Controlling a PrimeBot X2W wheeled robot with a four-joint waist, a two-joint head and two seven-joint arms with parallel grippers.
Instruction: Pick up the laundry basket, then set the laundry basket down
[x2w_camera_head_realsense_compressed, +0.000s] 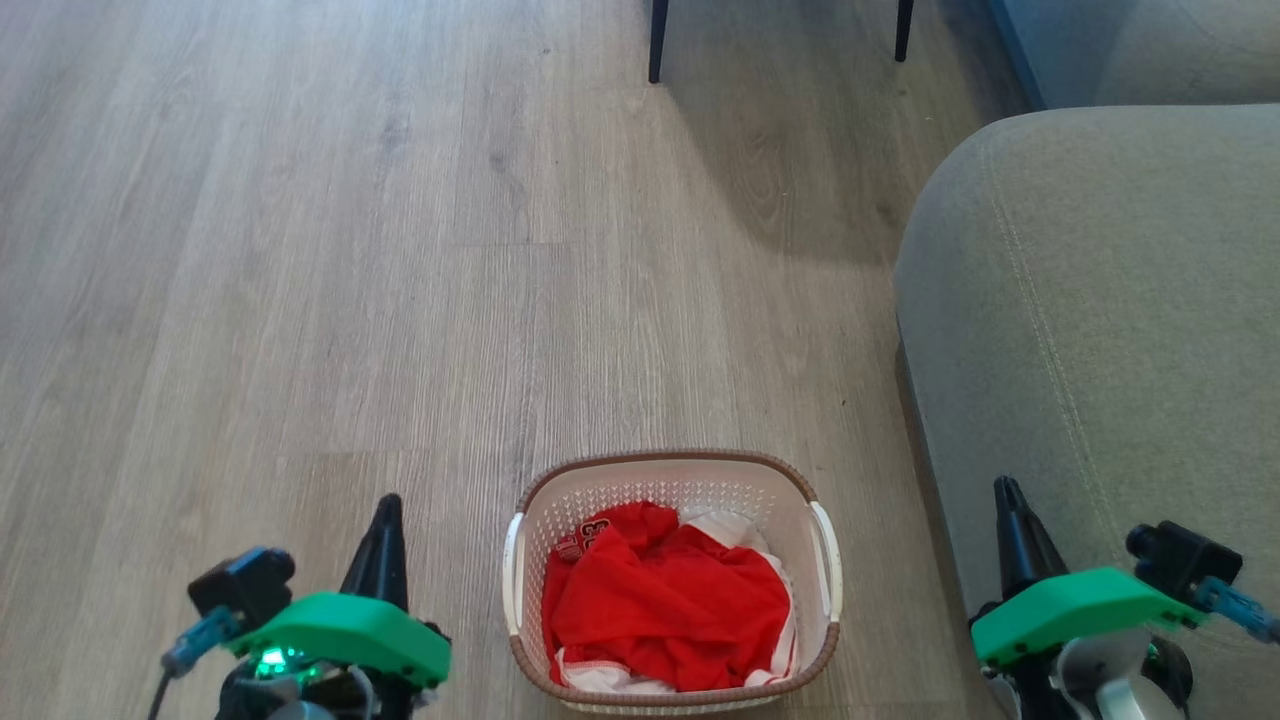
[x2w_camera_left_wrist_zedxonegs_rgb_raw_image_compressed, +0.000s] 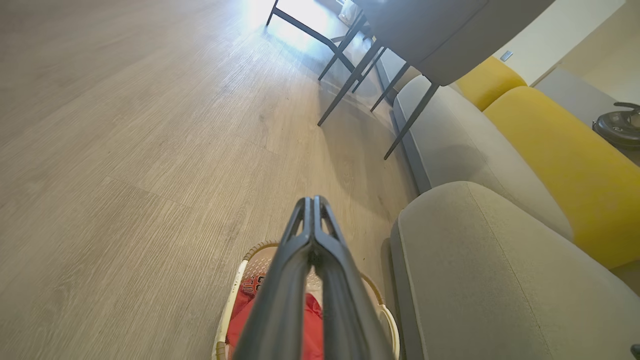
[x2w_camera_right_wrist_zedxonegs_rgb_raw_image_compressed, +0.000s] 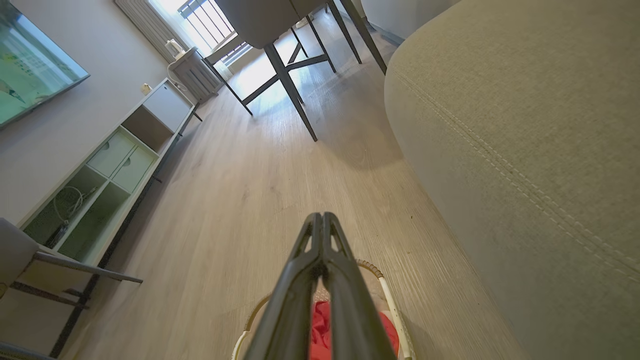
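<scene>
The laundry basket (x2w_camera_head_realsense_compressed: 672, 480) stands on the wooden floor at the bottom centre of the head view, white with perforated walls, a brown rim and white side handles, holding red and white clothes. My left gripper (x2w_camera_head_realsense_compressed: 386, 506) is shut and empty, off to the basket's left and clear of it. Over on the basket's right, my right gripper (x2w_camera_head_realsense_compressed: 1004, 490) is also shut and empty, in front of the sofa arm. In the left wrist view the closed left gripper (x2w_camera_left_wrist_zedxonegs_rgb_raw_image_compressed: 313, 201) hangs above the laundry basket (x2w_camera_left_wrist_zedxonegs_rgb_raw_image_compressed: 235, 290). The right wrist view has the closed right gripper (x2w_camera_right_wrist_zedxonegs_rgb_raw_image_compressed: 321, 216) above the laundry basket (x2w_camera_right_wrist_zedxonegs_rgb_raw_image_compressed: 387, 295).
A grey sofa arm (x2w_camera_head_realsense_compressed: 1100, 330) rises close to the basket's right side. Dark chair legs (x2w_camera_head_realsense_compressed: 657, 40) stand at the far end of the floor. A low shelf unit (x2w_camera_right_wrist_zedxonegs_rgb_raw_image_compressed: 115, 165) lines the wall. Yellow cushions (x2w_camera_left_wrist_zedxonegs_rgb_raw_image_compressed: 565, 165) lie on the sofa.
</scene>
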